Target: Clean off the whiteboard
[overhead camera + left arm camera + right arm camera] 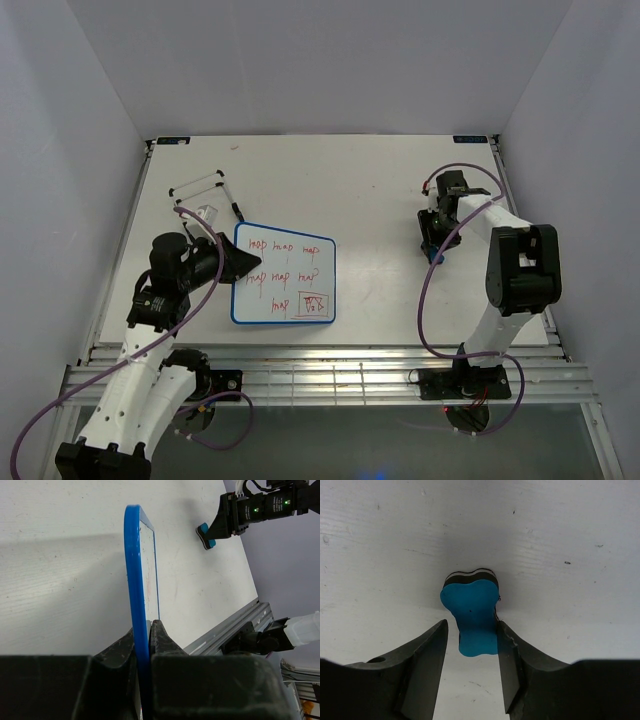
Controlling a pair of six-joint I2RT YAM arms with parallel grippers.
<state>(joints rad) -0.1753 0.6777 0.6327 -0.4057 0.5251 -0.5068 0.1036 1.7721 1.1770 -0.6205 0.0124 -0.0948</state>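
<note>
The whiteboard [285,272] is held up at a tilt left of the table's middle, blue-framed, with red handwritten marks. My left gripper [240,265] is shut on the middle of its left frame edge. In the left wrist view the blue frame [135,570] runs edge-on between the closed fingers of that gripper [149,630]. The small blue eraser [472,612] lies on the table at the right, also visible in the top view [436,257]. My right gripper [472,635] is open and straddles it. The right finger touches the eraser and the left finger stands a little apart.
A white-and-black wire stand [205,190] lies behind the whiteboard at the back left. The left wrist view shows the right gripper [235,517] over the eraser [205,536]. A metal rail [330,375] runs along the table's near edge. White walls enclose the table.
</note>
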